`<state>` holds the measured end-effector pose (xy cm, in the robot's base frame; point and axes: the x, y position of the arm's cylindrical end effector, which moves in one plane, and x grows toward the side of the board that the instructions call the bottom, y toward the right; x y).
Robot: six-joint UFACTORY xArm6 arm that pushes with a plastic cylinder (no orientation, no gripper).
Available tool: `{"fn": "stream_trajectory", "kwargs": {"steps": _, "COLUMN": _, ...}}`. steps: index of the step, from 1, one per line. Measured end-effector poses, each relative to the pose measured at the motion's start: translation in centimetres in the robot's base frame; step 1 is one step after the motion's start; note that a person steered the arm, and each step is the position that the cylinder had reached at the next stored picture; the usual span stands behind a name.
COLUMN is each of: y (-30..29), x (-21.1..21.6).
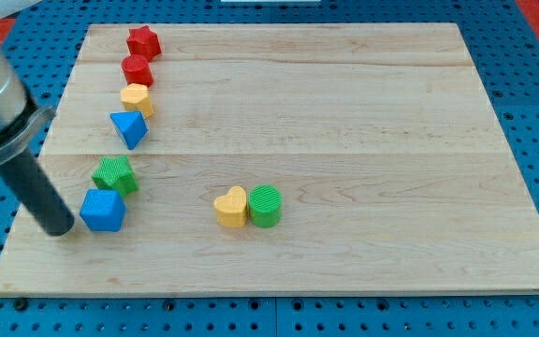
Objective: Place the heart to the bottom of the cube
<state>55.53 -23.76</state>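
Resting just left of the blue cube [102, 210], my tip [61, 227] holds nothing. The yellow heart [231, 207] sits well right of my tip, touching the green cylinder [266, 206]. Unmoved, I judge.

My tip [61, 227] low, rod upright.

Yellow heart [231, 207] mid-board, well right of blue cube [102, 210].

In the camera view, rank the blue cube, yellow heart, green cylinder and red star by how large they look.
1. blue cube, largest.
2. yellow heart and green cylinder: alike, no ranking.
3. red star, smallest, though it sits at the view's top, so distance may shrink it.
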Motion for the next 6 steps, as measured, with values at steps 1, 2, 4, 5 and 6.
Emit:
{"fn": "stream_trajectory", "kwargs": {"steps": 1, "y": 1.2, "x": 0.3}}
{"fn": "stream_trajectory", "kwargs": {"steps": 2, "y": 7.7, "x": 1.4}}
{"fn": "stream_trajectory", "kwargs": {"steps": 4, "y": 28.7, "x": -0.2}}
{"fn": "stream_trajectory", "kwargs": {"steps": 5, "y": 26.1, "x": -1.6}}
{"fn": "stream_trajectory", "kwargs": {"steps": 6, "y": 20.4, "x": -1.9}}
